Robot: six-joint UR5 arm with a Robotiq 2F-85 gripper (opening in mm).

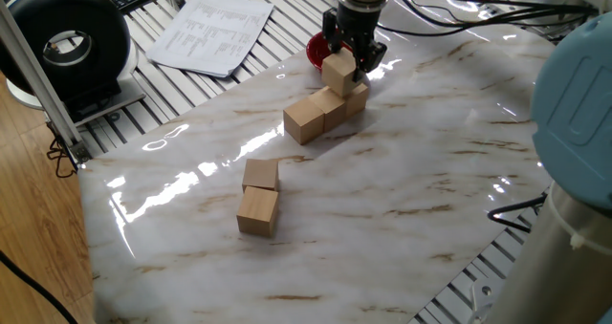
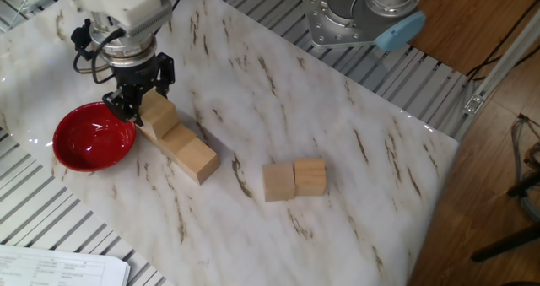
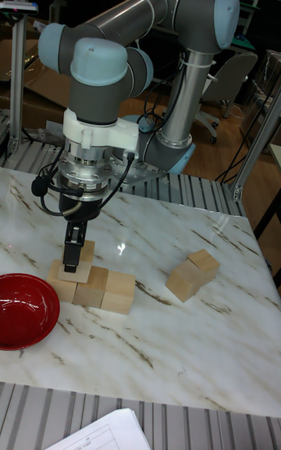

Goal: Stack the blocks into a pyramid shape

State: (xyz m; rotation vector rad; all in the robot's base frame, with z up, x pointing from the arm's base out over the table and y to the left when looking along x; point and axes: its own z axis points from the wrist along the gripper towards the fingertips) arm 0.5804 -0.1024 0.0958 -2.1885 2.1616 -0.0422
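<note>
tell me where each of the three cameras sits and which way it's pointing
One fixed view: high beside the robot's base, looking across the table toward the papers; gripper, blue arm joint at right.
The other fixed view: high on the opposite side, facing the base; gripper, wrist, base.
Tall fixed view: low at the table's edge, facing the base; whole arm, gripper.
All share the red bowl, the row of blocks and the held block.
</note>
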